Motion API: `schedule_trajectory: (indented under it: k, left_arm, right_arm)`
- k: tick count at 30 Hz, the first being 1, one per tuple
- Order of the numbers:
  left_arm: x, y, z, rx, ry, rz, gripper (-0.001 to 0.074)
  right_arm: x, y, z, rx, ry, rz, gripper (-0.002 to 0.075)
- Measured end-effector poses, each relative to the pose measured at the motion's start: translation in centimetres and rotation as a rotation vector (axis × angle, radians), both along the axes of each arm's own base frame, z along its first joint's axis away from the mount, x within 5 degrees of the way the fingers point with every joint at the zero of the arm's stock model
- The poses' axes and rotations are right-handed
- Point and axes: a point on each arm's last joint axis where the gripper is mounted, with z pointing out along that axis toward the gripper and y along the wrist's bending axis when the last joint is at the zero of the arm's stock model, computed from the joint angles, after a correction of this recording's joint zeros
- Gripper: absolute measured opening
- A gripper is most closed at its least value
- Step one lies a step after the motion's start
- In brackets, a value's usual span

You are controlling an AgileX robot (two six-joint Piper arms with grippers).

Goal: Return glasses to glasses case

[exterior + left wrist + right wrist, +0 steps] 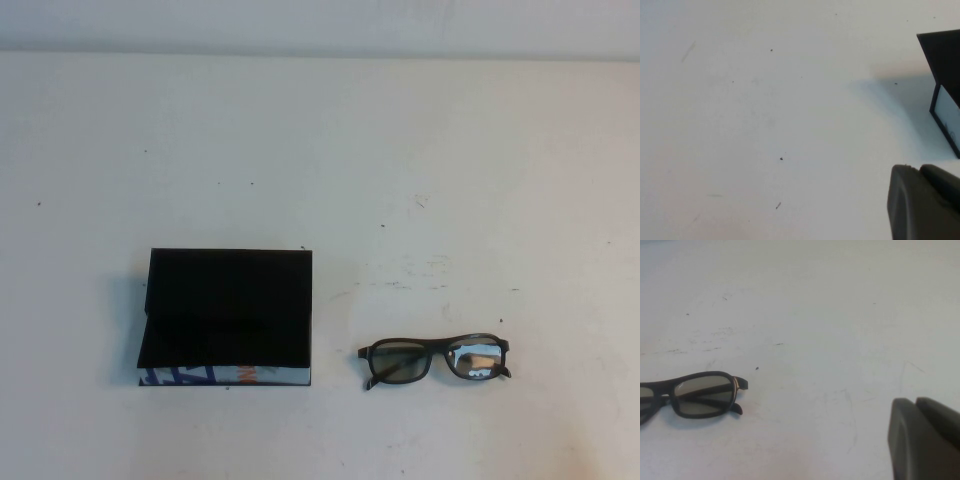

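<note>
White table (pixel 320 150): glasses (pixel 435 360) lie folded, long axis left-right, right of the open glasses case (pixel 228 315). Right gripper (pixel 927 440), clenched and empty, is nearer; left gripper (pixel 925 202) parks near the case, also clenched and empty.

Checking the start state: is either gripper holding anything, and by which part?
Nothing is held. The glasses lie on the table beside the open glasses case; both the left gripper and right gripper hang apart from them.

We could read no text; the blue and orange print on the glasses case's (pixel 228 374) white side was not legible.
</note>
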Motion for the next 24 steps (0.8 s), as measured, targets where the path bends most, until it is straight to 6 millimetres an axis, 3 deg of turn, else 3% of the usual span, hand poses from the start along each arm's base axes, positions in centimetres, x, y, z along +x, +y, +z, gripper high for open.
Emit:
schedule_trajectory:
  k: [5,13,22,24]
  left_arm:
    - [0.0,0.0,0.0,0.0,0.0,0.0,-0.0004]
    - [0.0,0.0,0.0,0.0,0.0,0.0,-0.0004]
    - [0.0,0.0,0.0,0.0,0.0,0.0,-0.0004]
    - [0.0,0.0,0.0,0.0,0.0,0.0,-0.0004]
  right_arm:
    - [0.1,0.2,0.5,0.118,-0.044,-0.006,-0.0011]
    - [0.4,-0.2,2.6,0.608,-0.232,-0.104,-0.0011]
    - [0.2,0.9,2.1,0.763,-0.112,-0.026,-0.0011]
    - [0.0,1.3,2.8,0.763,-0.095,0.019,-0.0011]
